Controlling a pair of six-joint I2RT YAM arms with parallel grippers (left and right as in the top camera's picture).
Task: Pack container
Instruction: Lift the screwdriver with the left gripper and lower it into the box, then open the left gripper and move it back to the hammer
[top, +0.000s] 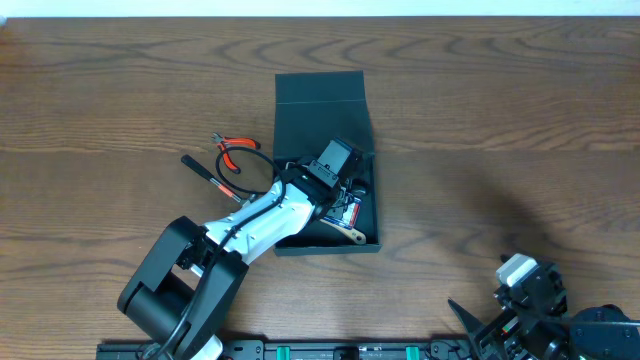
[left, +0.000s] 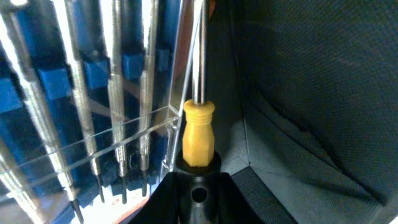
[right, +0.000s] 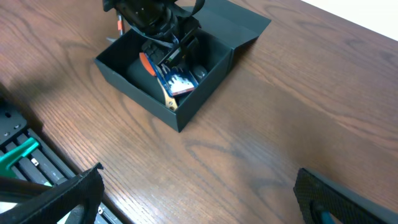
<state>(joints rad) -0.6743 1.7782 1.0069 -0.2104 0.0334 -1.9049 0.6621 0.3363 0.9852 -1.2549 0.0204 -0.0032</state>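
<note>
The dark container (top: 378, 200) stands at the table's middle with its flap lid (top: 322, 92) open toward the far side; it also shows in the right wrist view (right: 134, 93). My left gripper (top: 338, 195) reaches down inside it. In the left wrist view the jaws (left: 199, 171) sit closed around the butt of a yellow-handled screwdriver (left: 199, 134) next to the box wall. A clear case of small screwdrivers on a blue holder (left: 93, 93) lies beside it in the box (right: 177, 81). My right gripper (right: 199, 180) is open and empty over bare table.
Red-handled pliers (top: 235, 147) and a black-handled screwdriver (top: 205, 172) lie on the table just left of the container, near my left arm. An orange item (right: 146, 62) lies in the box. The right arm (top: 540, 295) rests at the front right edge.
</note>
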